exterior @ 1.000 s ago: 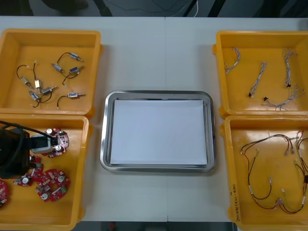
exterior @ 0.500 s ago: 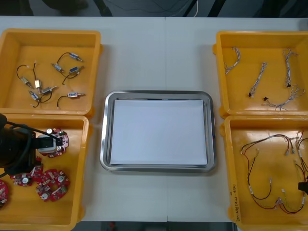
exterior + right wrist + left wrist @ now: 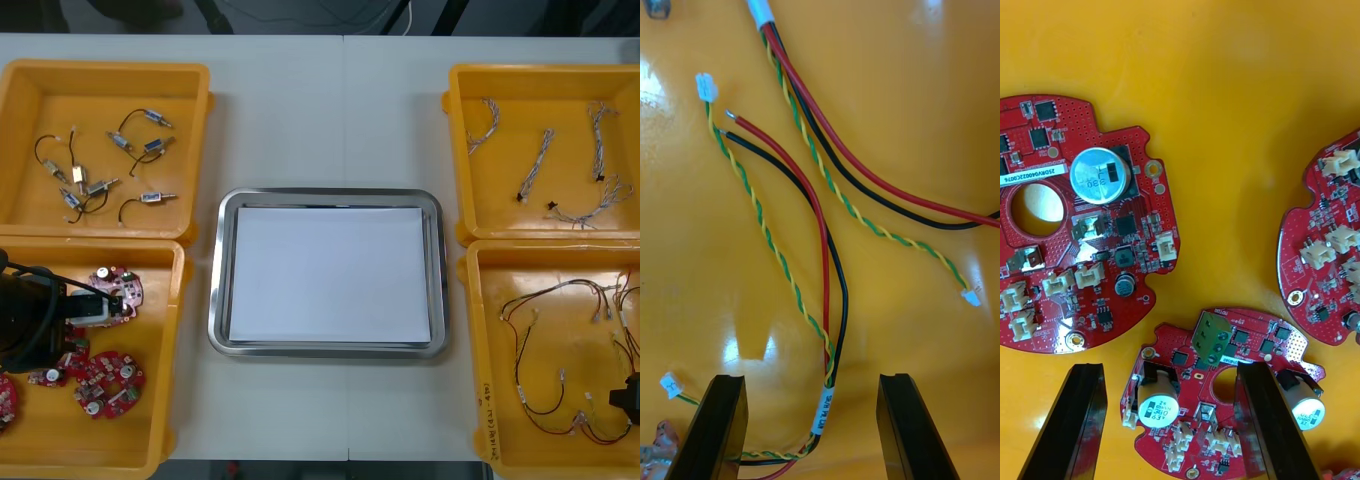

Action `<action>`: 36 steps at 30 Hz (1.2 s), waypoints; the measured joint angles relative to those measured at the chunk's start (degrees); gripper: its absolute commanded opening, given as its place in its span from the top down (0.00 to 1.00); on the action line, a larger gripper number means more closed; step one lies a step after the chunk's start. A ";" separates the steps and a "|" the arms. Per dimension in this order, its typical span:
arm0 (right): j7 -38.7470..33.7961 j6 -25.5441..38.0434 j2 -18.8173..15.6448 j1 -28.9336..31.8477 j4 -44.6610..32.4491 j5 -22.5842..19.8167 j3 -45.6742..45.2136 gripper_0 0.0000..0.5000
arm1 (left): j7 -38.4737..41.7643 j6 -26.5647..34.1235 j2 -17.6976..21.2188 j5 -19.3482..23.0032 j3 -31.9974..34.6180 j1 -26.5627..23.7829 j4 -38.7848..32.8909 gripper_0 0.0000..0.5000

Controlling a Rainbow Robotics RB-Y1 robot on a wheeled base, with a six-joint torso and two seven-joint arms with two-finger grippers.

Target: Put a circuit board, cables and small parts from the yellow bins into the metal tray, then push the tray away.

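My left gripper [image 3: 60, 330] hangs open over the near left yellow bin [image 3: 165, 350], which holds several round red circuit boards. In the left wrist view its fingers [image 3: 1064, 420] straddle one circuit board [image 3: 1217, 397] without touching it. Another board [image 3: 1075, 225] lies beyond them. My right gripper [image 3: 628, 395] is low in the near right yellow bin [image 3: 480, 340]. It is open [image 3: 811, 381], and a red and black cable [image 3: 824, 300] with a white label and a twisted green-yellow pair runs between its fingers. The metal tray [image 3: 215, 300] sits in the middle, white inside.
The far left bin [image 3: 200, 120] holds small metal parts [image 3: 100, 175] with black leads. Twisted blue and white cables [image 3: 545, 150] lie in the far right bin. More red and black cables [image 3: 560, 350] sprawl across the near right bin. Bare table lies beyond the tray.
My left arm has barely moved and is still over the near left bin. My right gripper has come into view at the right edge, over the near right bin.
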 measured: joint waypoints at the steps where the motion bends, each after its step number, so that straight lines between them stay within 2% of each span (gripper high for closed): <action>1: 0.00 0.06 -0.09 0.00 0.02 -0.01 0.18 0.00 | 0.00 -0.08 0.00 0.00 -0.01 0.00 0.11 0.00; 10: 0.00 0.93 -0.58 0.00 1.25 -0.10 1.26 0.00 | -0.01 -1.06 0.00 0.00 -1.50 -0.19 0.75 0.00; 19: 0.00 1.13 -0.73 -0.33 2.89 -0.13 2.66 0.00 | -0.02 -2.23 0.00 0.00 -5.78 -3.80 2.71 0.00; 25: 0.00 1.08 -1.10 -0.97 3.29 -0.20 3.24 0.00 | -0.03 -2.38 0.00 0.00 -6.19 -4.20 2.82 0.00; 26: 0.00 1.08 -1.18 -1.05 3.29 -0.21 3.26 0.00 | -0.03 -2.38 0.00 0.00 -6.19 -4.20 2.82 0.03; 27: 0.00 1.08 -1.23 -1.14 3.31 -0.21 3.26 0.00 | -0.03 -2.38 0.00 0.00 -6.19 -4.20 2.82 0.28; 28: 0.00 1.08 -1.25 -1.22 3.32 -0.21 3.26 0.00 | -0.03 -2.38 0.00 0.00 -6.19 -4.20 2.82 0.43; 29: 0.00 1.08 -1.25 -1.31 3.33 -0.21 3.26 0.00 | -0.03 -2.38 0.00 0.00 -6.19 -4.20 2.82 0.86; 30: 0.00 1.08 -1.25 -1.38 3.35 -0.21 3.27 0.00 | -0.03 -2.38 0.00 0.00 -6.19 -4.20 2.82 0.94; 31: 0.00 1.08 -1.25 -1.46 3.35 -0.21 3.27 0.03 | -0.03 -2.38 0.00 0.00 -6.19 -4.20 2.82 0.97; 32: 0.00 1.08 -1.25 -1.52 3.36 -0.21 3.27 0.15 | -0.04 -2.38 0.00 0.00 -6.19 -4.20 2.82 0.98; 33: 0.00 1.08 -1.25 -1.56 3.36 -0.23 3.27 0.50 | -0.04 -2.39 0.00 0.00 -6.19 -4.20 2.82 0.99; 34: 0.00 1.08 -1.25 -1.62 3.36 -0.25 3.28 0.64 | -0.04 -2.39 0.00 0.00 -6.19 -4.20 2.82 1.00; 36: 0.00 1.08 -1.25 -1.71 3.36 -0.26 3.29 0.76 | -0.04 -2.39 0.00 0.00 -6.19 -4.20 2.82 1.00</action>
